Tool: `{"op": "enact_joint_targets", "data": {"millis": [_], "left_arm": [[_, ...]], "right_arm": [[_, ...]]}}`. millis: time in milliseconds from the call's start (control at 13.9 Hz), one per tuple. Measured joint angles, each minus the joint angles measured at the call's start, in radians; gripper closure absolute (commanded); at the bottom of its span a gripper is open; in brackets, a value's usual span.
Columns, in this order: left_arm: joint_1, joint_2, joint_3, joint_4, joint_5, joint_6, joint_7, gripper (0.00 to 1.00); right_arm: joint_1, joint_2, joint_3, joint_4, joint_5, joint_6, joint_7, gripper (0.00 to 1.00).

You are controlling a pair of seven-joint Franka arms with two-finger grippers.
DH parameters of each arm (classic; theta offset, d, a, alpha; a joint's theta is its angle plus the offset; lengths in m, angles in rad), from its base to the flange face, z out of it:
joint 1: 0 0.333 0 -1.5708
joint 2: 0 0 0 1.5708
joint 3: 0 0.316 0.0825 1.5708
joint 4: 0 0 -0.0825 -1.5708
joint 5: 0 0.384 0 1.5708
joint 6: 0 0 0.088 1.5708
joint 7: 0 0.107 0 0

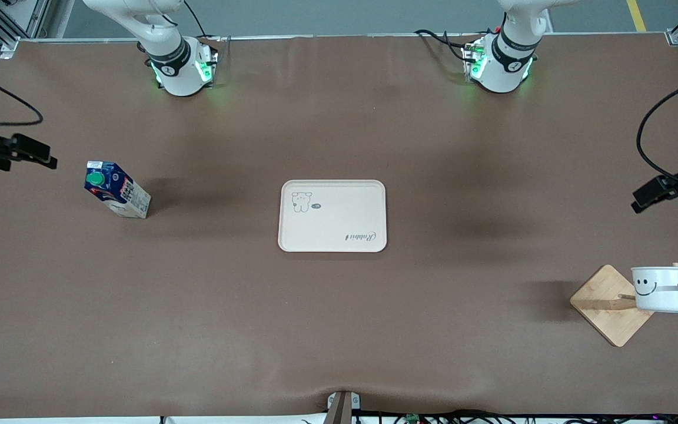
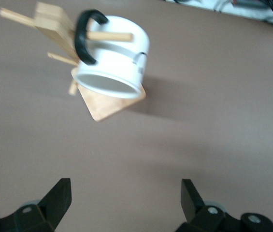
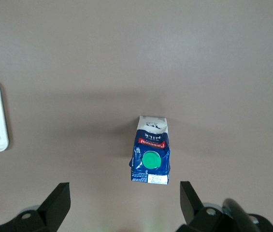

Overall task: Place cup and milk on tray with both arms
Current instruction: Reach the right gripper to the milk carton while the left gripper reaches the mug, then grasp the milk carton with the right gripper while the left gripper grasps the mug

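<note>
The cup [image 1: 661, 289] hangs by its black handle on a peg of a wooden rack [image 1: 610, 304] at the left arm's end of the table, smiley face outward. It looks light, hard and smooth, so I'd take it across the rim or body and lift it off the peg. The milk [image 1: 116, 189] stands upright on the table toward the right arm's end; a small carton with soft sides, best pinched low across the pale flanks. Its top reads "MILK" beside the green cap. The tray [image 1: 332, 215] lies bare between them, with a rabbit drawing and the word "Rabbit". The left gripper [image 2: 125, 200] hovers released above the table near the cup; the right gripper [image 3: 124, 202] hangs spread wide over the milk.
</note>
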Motion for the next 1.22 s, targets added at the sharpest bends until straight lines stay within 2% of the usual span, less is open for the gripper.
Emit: {"op": "enact_joint_targets", "data": {"millis": [287,574,932,1219], "left_arm": [[0.060,0.030,0.001,-0.081,0.000,0.226,0.000,0.00],[0.066,0.079,-0.003,-0.119,-0.002,0.371,-0.071,0.00],[0.044,0.126,-0.036,-0.176,-0.002,0.546,-0.181,0.24],[0.045,0.155,-0.036,-0.183,-0.002,0.634,-0.181,0.38]], "right_arm": [[-0.001,0.100,-0.006,-0.007,-0.008,0.001,0.001,0.00],[-0.001,0.133,-0.007,-0.064,-0.043,0.012,0.001,0.00],[-0.002,0.133,-0.010,-0.166,-0.061,0.085,0.003,0.00],[-0.007,0.129,-0.014,-0.279,-0.066,0.186,0.003,0.00]]}}
